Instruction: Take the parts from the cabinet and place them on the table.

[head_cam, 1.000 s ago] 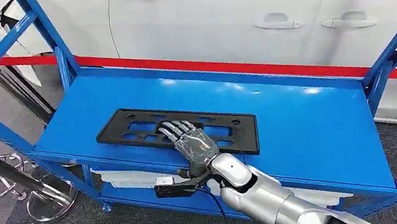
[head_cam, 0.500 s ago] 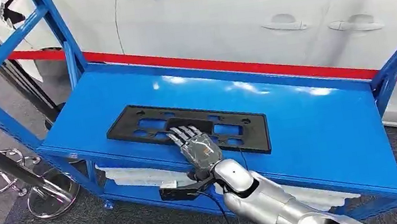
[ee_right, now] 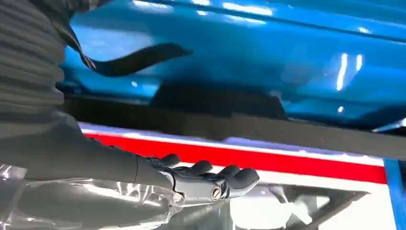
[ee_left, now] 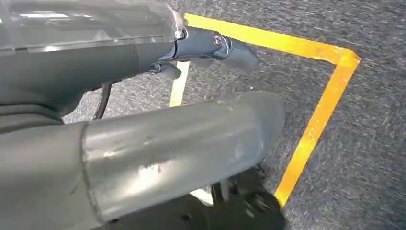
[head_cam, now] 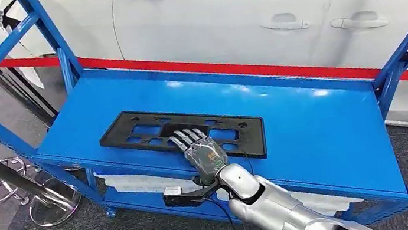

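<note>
A flat black plastic frame part [head_cam: 132, 130] with several cut-outs lies on the blue cabinet shelf [head_cam: 311, 130], near its front edge. My right hand [head_cam: 201, 151] reaches in from the front and hovers palm down over the part's middle, fingers stretched out flat, gripping nothing. In the right wrist view the straight fingers [ee_right: 206, 184] lie beside the part's dark edge [ee_right: 215, 120]. My left hand [ee_left: 143, 120] hangs over grey carpet, empty, with its fingers apart.
Blue cabinet uprights [head_cam: 41, 29] stand at both ends of the shelf. A white car [head_cam: 225, 23] and a red strip [head_cam: 243, 68] are behind it. White parts [head_cam: 139, 183] lie on the lower shelf. Chrome stanchions [head_cam: 13, 176] stand at the left. Yellow floor tape [ee_left: 316, 129] marks the carpet.
The camera swayed and came back. My right hand has moved slightly back toward the shelf's front edge; the black part has stayed where it was.
</note>
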`<state>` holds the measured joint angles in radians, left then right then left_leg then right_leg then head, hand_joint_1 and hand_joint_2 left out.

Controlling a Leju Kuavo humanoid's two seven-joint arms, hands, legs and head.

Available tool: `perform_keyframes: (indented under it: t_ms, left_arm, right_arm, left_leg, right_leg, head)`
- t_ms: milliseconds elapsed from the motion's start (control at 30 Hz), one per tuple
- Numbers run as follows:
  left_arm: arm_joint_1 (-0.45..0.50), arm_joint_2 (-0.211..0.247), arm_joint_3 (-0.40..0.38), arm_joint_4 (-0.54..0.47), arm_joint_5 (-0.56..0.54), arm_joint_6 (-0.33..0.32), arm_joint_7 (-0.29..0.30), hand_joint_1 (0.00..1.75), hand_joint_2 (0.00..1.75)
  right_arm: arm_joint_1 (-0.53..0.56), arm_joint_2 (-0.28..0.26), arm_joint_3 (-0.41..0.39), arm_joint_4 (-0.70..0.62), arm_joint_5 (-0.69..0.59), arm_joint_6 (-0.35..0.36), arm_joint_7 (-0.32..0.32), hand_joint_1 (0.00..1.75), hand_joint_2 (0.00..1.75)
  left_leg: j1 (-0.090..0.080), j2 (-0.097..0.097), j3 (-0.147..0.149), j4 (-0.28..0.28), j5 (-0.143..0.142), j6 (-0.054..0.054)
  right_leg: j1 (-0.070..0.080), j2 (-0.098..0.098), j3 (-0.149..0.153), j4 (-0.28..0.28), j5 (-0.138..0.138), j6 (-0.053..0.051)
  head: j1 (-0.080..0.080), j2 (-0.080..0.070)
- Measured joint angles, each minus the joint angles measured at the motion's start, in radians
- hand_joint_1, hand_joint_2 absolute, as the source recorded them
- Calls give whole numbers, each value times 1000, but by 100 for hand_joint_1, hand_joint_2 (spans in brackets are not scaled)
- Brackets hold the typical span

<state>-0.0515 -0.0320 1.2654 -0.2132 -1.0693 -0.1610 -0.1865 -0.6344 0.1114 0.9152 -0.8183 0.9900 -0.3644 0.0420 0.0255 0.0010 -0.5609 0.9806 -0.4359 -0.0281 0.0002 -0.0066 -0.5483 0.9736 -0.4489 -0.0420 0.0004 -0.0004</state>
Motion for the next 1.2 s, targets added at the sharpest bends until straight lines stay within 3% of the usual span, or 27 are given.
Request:
perform_keyframes:
  t_ms: [33, 133, 200, 267, 300, 333, 367, 400, 500, 533, 633, 667, 700, 767, 833, 867, 900, 933, 1000, 1033, 1067, 1100, 1200]
  left_arm:
    - [-2, 0, 0, 0, -2, 0, 0, 0, 0]
    - [-2, 1, 0, 0, -10, 0, 0, 0, 0]
    - [-4, 2, 0, 0, -13, 0, 0, 0, 0]
    - [-5, 3, 0, 0, -19, 0, 0, 0, 0]
    - [-4, 3, 0, 0, -20, -2, 0, 0, 0]
    - [-3, 4, 0, 0, -21, -3, 0, 0, 0]
    - [-3, 5, 0, 0, -23, -5, 0, 0, 0]
    - [-3, 6, 0, 0, -25, -7, -1, 0, 0]
    - [-4, 6, -2, 0, -30, -10, -3, 0, 0]
    - [-3, 5, -2, 0, -31, -10, -3, 0, 0]
    - [-5, 5, -3, 0, -37, -13, -3, 0, 0]
    - [-5, 5, -3, 0, -41, -13, -4, 0, 0]
    - [-6, 7, -3, 0, -42, -14, -4, 0, 0]
    - [-6, 8, -3, 0, -44, -14, -6, 0, 0]
    - [-6, 11, -4, 0, -48, -14, -6, 0, 0]
    - [-4, 11, -4, 0, -50, -14, -6, 0, 0]
    - [-2, 11, -4, 0, -51, -14, -6, 0, 0]
    - [-1, 12, -4, 0, -51, -14, -6, 0, 0]
    - [-3, 13, -4, 0, -52, -14, -6, 0, 0]
    - [-4, 13, -5, 0, -53, -14, -7, 0, 0]
    - [-7, 13, -5, 0, -54, -14, -8, 0, 0]
    - [-8, 13, -5, 0, -55, -13, -9, 0, 0]
    - [-5, 13, -6, 0, -62, -12, -9, 0, 0]
  right_arm:
    - [0, 3, -2, 2, 7, -14, 3, 0, 175]
    - [0, 14, -29, 1, -9, -51, 0, 0, 175]
    - [-4, 17, -57, -16, -50, -45, -21, 0, 175]
    - [-12, 17, -84, -46, -115, -2, -55, 0, 175]
    - [-13, 16, -98, -64, -165, 31, -78, 0, 175]
    - [-13, 16, -114, -87, -223, 74, -97, 0, 175]
    - [-12, 16, -121, -98, -249, 96, -102, 0, 175]
    - [-13, 16, -125, -111, -276, 119, -108, 0, 175]
    - [-19, 16, -136, -136, -309, 146, -119, 0, 175]
    - [-26, 16, -138, -139, -318, 152, -123, 0, 175]
    - [-34, 17, -139, -136, -342, 151, -135, 0, 175]
    - [-36, 18, -139, -134, -353, 150, -140, 0, 175]
    - [-38, 20, -139, -134, -359, 150, -141, 0, 175]
    - [-47, 23, -139, -129, -365, 150, -145, 0, 175]
    - [-47, 24, -139, -121, -357, 149, -147, 0, 175]
    - [-47, 24, -139, -113, -344, 146, -144, 0, 175]
    - [-46, 24, -139, -109, -332, 144, -138, 0, 175]
    - [-46, 24, -139, -104, -315, 139, -131, 0, 175]
    - [-47, 27, -138, -96, -282, 122, -122, 0, 175]
    - [-47, 30, -134, -92, -264, 113, -114, 0, 175]
    - [-49, 30, -129, -85, -232, 98, -102, 0, 175]
    - [-51, 31, -119, -79, -193, 82, -87, 0, 175]
    - [-53, 32, -87, -61, -90, 45, -43, 0, 175]
  left_leg:
    - [-6, -3, 7, -11, -2, 8]
    - [-9, -5, -2, -3, -3, 27]
    - [-2, -3, 0, -9, 4, 41]
    - [-3, -3, -2, -8, 4, 49]
    - [-4, -3, -3, -8, 4, 50]
    - [-4, -2, -4, -7, 4, 51]
    - [-4, -3, -3, -7, 3, 50]
    - [-4, -4, -2, -7, 3, 50]
    - [-4, -8, 7, -7, 0, 45]
    - [-1, -7, 4, -10, 0, 42]
    - [1, -7, 0, -13, 5, 22]
    - [0, -7, 4, -21, 9, 15]
    - [-4, -7, 1, -19, 1, 9]
    - [-1, -5, -30, 62, -55, 7]
    - [-1, -6, -110, 232, -127, 1]
    - [-1, -5, -141, 295, -143, -3]
    - [-1, -5, -148, 305, -136, -4]
    - [0, -5, -131, 266, -102, -4]
    - [1, -3, -44, 85, -7, -4]
    - [4, -1, -10, 6, 11, -4]
    - [-3, -4, 4, -14, 0, -1]
    - [-3, -7, -2, -6, 1, 11]
    - [-2, -8, -3, -8, 4, 30]
  right_leg:
    - [7, 3, -8, 9, -2, 4]
    - [6, 4, -13, 9, 1, 16]
    - [1, 6, -22, 39, -27, 28]
    - [-3, 5, -79, 166, -103, 36]
    - [-5, 5, -127, 267, -147, 40]
    - [-6, 5, -159, 334, -168, 42]
    - [-7, 5, -170, 352, -161, 42]
    - [-7, 5, -156, 319, -129, 41]
    - [-3, 6, -25, 54, 5, 20]
    - [3, 7, -11, 23, -8, 9]
    - [11, 8, -16, 15, -2, 6]
    - [10, 8, -15, 8, 1, 2]
    - [-6, 6, -5, -9, 9, -2]
    - [-5, 3, -1, -15, 12, -9]
    - [-2, 1, -1, -14, 11, -11]
    - [0, 1, -3, -12, 11, -12]
    - [0, 1, -3, -10, 10, -12]
    - [0, 1, -3, -9, 9, -12]
    - [-3, 3, -1, -2, 3, -6]
    - [-2, 4, -2, 3, -1, 0]
    - [7, 7, -8, 10, -4, 5]
    - [8, 7, -11, 10, -2, 8]
    - [5, 7, -11, 14, -7, 17]
  head:
    - [0, 0]
    - [0, 0]
    - [1, 0]
    - [1, 0]
    - [0, 0]
    - [0, 0]
    - [0, 0]
    - [0, 0]
    - [0, 0]
    - [0, 0]
    - [1, 0]
    - [1, 0]
    - [0, 0]
    - [0, 0]
    - [0, 0]
    - [0, 0]
    - [0, 0]
    - [0, 0]
    - [0, 0]
    - [0, 0]
    - [0, 0]
    - [0, 0]
    - [0, 0]
